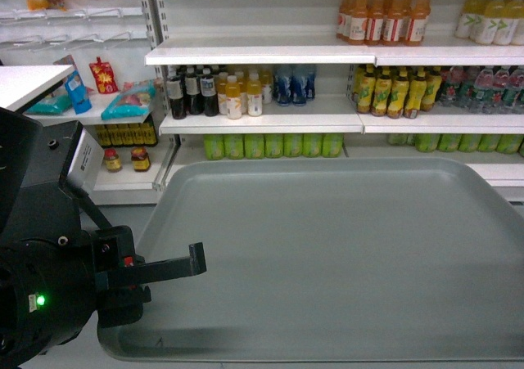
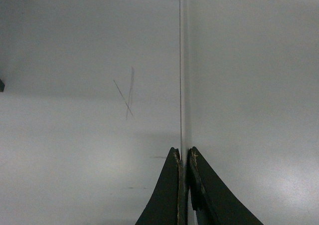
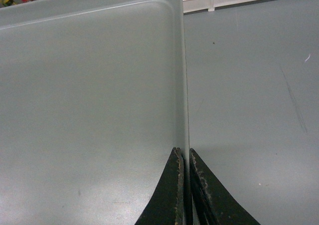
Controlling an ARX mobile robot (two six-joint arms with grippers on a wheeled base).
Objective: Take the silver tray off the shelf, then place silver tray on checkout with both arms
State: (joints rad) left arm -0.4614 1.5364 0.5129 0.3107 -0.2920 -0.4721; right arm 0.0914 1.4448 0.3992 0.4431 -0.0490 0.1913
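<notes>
The silver tray (image 1: 327,254) hangs level in the air in front of the white shelf (image 1: 262,123) boards stocked with bottles. My left gripper (image 1: 195,264) is shut on the tray's left rim, its upper finger lying on top. In the left wrist view the jaws of that gripper (image 2: 183,154) pinch the thin rim, with the tray (image 2: 249,85) to the right. In the right wrist view my right gripper (image 3: 186,154) is shut on the opposite rim, with the tray (image 3: 89,85) to the left. The right gripper is outside the head view. No checkout is clearly in view.
Grey floor (image 2: 75,85) lies below the tray on both sides. Bottle shelves (image 1: 442,54) fill the background, and a snack rack (image 1: 106,107) stands at the left. A white flat corner (image 1: 24,83) juts in at the left edge above my left arm (image 1: 41,287).
</notes>
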